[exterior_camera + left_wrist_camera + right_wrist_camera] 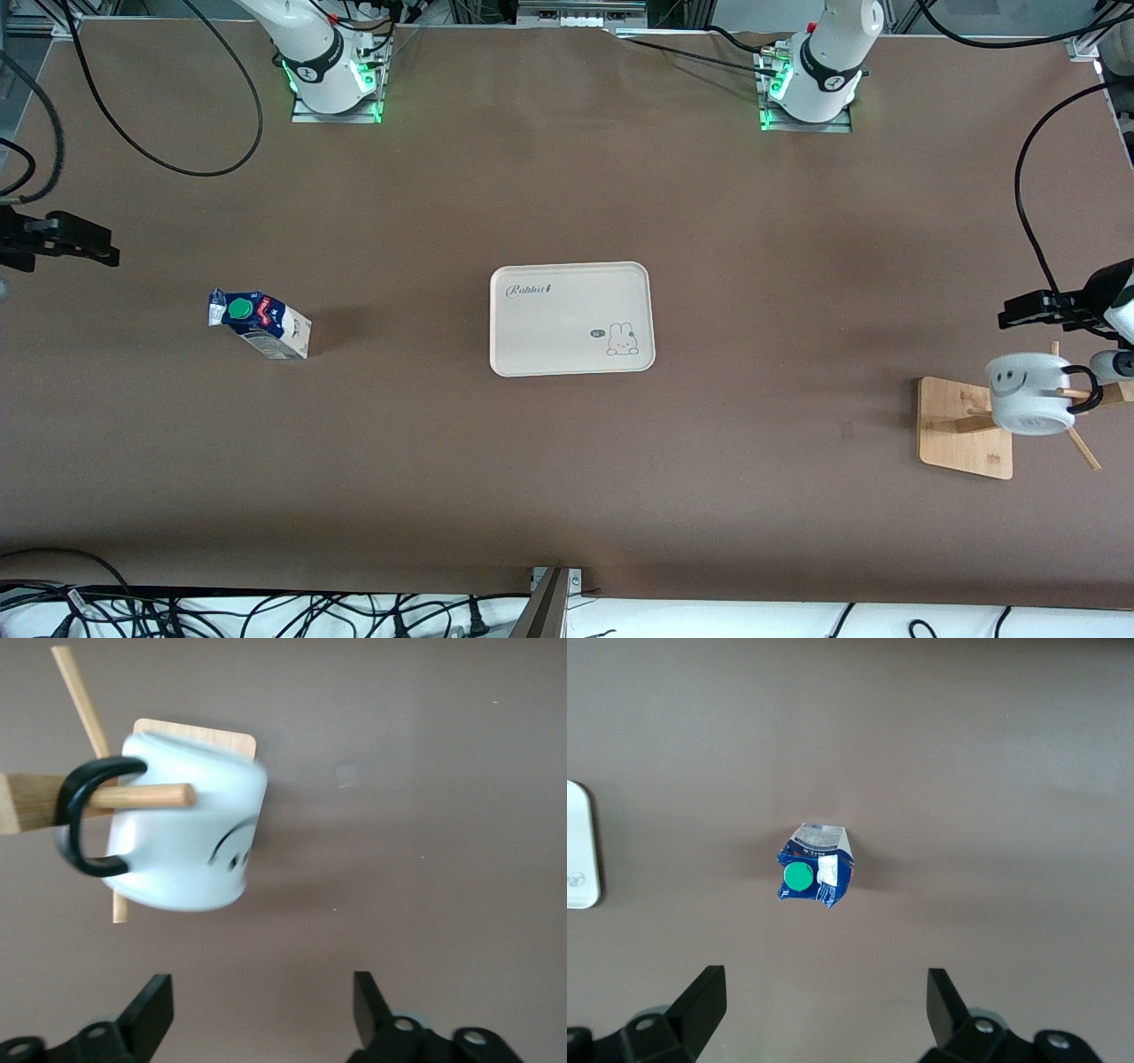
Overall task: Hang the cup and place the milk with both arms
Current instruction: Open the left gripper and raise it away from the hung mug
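Note:
The white cup (1028,392) with the smiley face hangs by its black handle (1083,390) on a peg of the wooden rack (952,416) at the left arm's end of the table. In the left wrist view the cup (186,837) is on the peg (151,796). My left gripper (1019,312) is open and empty, up beside the rack and apart from the cup; its own view (263,1010) shows only table between the fingers. The milk (260,323) stands on the table toward the right arm's end. My right gripper (97,246) is open and empty, over the table beside the milk (815,875), its fingers (700,1001) apart from it.
A cream tray (571,354) with a rabbit drawing lies in the middle of the table; its edge shows in the right wrist view (580,850). Black cables run along the table's edges.

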`<state>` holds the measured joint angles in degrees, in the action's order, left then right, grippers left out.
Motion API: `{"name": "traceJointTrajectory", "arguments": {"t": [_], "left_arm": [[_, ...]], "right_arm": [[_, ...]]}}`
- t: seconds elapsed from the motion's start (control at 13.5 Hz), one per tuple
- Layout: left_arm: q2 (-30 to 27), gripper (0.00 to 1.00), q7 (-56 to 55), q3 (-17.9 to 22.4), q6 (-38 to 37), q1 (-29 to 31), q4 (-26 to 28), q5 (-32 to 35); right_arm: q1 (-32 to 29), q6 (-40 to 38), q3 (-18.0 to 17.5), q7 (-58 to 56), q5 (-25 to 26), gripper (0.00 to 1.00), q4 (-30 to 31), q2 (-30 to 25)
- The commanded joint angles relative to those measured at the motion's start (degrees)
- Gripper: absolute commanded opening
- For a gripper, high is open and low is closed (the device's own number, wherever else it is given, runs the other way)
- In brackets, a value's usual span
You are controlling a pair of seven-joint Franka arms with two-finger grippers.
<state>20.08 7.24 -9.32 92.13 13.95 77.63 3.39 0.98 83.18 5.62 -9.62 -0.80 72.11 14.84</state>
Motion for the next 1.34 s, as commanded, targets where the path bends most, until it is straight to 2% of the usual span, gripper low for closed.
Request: {"name": "traceJointTrajectory", "arguments": {"t": [0.0,0.15,0.37,0.59,0.74,0.97,1.11,1.26], "left_arm": [[-2.6,1.00,0.2,-2.3,-2.9,0.1,0.4,-0.1],[-3.1,1.00,0.1,-3.3,-3.1,-0.2,0.5,0.0],[-5.0,1.00,0.1,-4.0,-4.2,-0.6,1.0,-0.1],[-11.2,1.00,-3.1,-2.5,-3.4,-4.3,7.4,-0.8],[-14.4,1.00,-7.3,3.9,-2.0,-10.5,10.8,-0.8],[-22.3,1.00,-6.9,10.5,7.8,-16.7,21.6,-0.8],[-25.1,1.00,-6.7,10.8,9.2,-17.3,24.8,-0.7],[-25.1,1.00,-4.6,10.4,6.0,-18.5,24.1,0.1]], "right_arm": [[-8.7,3.7,-9.3,0.0,-1.1,1.00,6.9,-4.6],[-7.7,3.9,-9.4,0.0,0.3,1.00,6.7,-4.8],[-2.7,3.6,-9.7,0.0,10.1,1.00,5.5,-4.8],[-2.7,2.2,-9.8,0.1,9.9,1.00,6.8,-7.1],[-3.8,3.3,-9.8,0.3,9.9,1.00,8.0,-7.7],[-4.6,3.7,-9.7,0.5,8.7,1.00,9.4,-8.2],[-5.3,3.0,-9.2,0.8,6.3,1.00,9.4,-8.0],[-5.3,2.9,-9.2,1.4,5.7,1.00,9.1,-7.5]]}}
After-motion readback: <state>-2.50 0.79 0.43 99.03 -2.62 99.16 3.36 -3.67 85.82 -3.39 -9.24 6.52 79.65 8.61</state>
